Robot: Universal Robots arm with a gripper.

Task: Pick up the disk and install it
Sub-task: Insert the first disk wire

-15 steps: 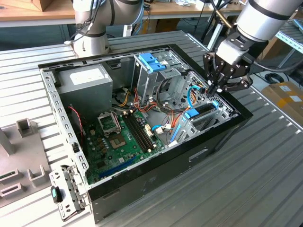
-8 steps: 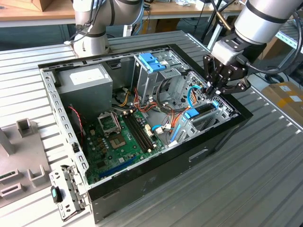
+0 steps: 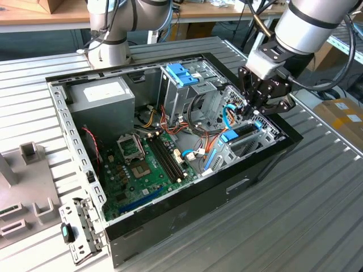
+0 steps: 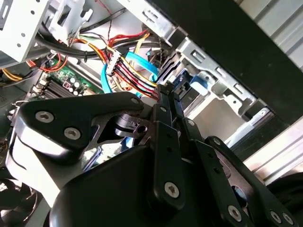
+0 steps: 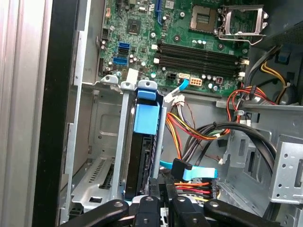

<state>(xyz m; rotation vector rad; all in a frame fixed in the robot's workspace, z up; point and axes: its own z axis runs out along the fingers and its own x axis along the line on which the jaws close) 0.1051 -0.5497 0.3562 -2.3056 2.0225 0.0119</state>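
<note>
The disk (image 5: 140, 163) stands on edge inside the metal drive bay (image 5: 97, 142) of the open computer case. Its dark body sits between blue plastic rails, with a blue tab (image 5: 146, 112) at the end nearest the motherboard. In the exterior view the disk (image 3: 237, 135) lies in the bay at the case's right end. My gripper (image 3: 255, 113) reaches down into that bay, and its black fingers (image 5: 155, 185) are drawn together at the disk's outer end. In the second wrist view the gripper (image 4: 164, 88) points at the bay beside the cable bundle, with only a small gap between the fingers.
A green motherboard (image 3: 142, 170), a grey power-supply box (image 3: 105, 96) and a drive cage with a blue handle (image 3: 182, 76) fill the case. Coloured cables (image 5: 199, 132) and a light blue ribbon cable (image 5: 187, 171) run close beside the bay. A second robot's base (image 3: 110, 39) stands behind the case.
</note>
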